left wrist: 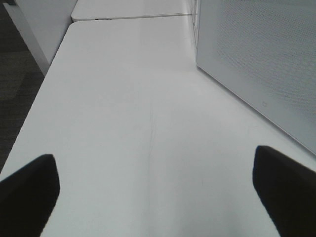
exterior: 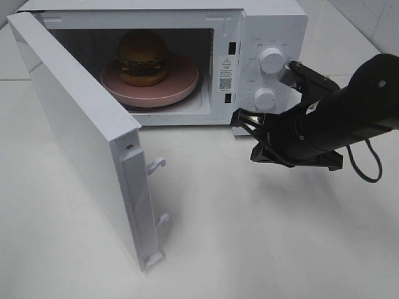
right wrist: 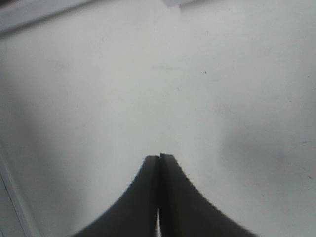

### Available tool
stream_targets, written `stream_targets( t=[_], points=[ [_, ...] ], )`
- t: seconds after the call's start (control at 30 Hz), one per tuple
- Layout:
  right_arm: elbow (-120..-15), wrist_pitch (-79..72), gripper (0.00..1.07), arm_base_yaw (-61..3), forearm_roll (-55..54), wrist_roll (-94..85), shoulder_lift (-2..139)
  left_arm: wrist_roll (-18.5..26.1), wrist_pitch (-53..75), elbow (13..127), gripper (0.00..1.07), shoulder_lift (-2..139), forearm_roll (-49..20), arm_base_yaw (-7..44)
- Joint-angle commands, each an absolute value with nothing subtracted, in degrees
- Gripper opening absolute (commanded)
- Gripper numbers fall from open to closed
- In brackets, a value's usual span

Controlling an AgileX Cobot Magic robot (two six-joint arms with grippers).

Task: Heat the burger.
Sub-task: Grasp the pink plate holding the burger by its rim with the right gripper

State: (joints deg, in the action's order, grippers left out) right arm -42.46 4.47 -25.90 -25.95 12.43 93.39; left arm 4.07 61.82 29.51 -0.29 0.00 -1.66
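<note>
The burger [exterior: 143, 57] sat on a pink plate [exterior: 184, 86] inside the microwave [exterior: 274, 25], well back in the cavity. The door [exterior: 75, 137] stood wide open, swung out over the desk [exterior: 249, 237]. The right pincer [right wrist: 159, 157] was closed on nothing, low by the microwave's front corner beneath the two knobs [exterior: 272, 60]. The left pincer [left wrist: 154, 164] was spread wide and empty above bare desk beside a white dotted panel.

Judgement: loading appeared complete and shutting the door was the step in hand. Recommended practice: push the door's outer face near its free edge, sweep it steadily until the latch hooks seat, and keep the right arm clear of the closing path. Only then should a knob be turned.
</note>
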Motion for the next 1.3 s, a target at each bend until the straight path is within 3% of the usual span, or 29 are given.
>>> stream_targets(
  t=[0.03,0.37,0.6,0.97,1.23,1.3],
  points=[
    [-43.20,15.41,0.03,-25.32,-20.45,1.95,90.70,3.78,61.25,29.51,1.00,-0.57,0.00,-1.83],
    [-47.90,34.61,0.04,-25.32,-12.20,-15.13,88.98,3.78,61.25,29.51,1.00,-0.57,0.00,-1.83],
    [-51.17,44.46,0.06,-25.32,-10.20,-42.46,88.06,3.78,61.25,29.51,1.00,-0.57,0.00,-1.83],
    [-52.20,44.40,0.08,-25.55,-7.10,-75.29,87.20,3.78,61.25,29.51,1.00,-0.57,0.00,-1.83],
    [-52.43,44.35,0.12,-25.55,-1.49,-78.04,87.20,3.78,61.25,29.51,1.00,-0.57,0.00,-1.83],
    [-52.65,43.37,0.17,-26.87,1.83,-78.04,87.20,3.78,61.25,29.51,1.00,-0.57,0.00,-1.83]
  ],
)
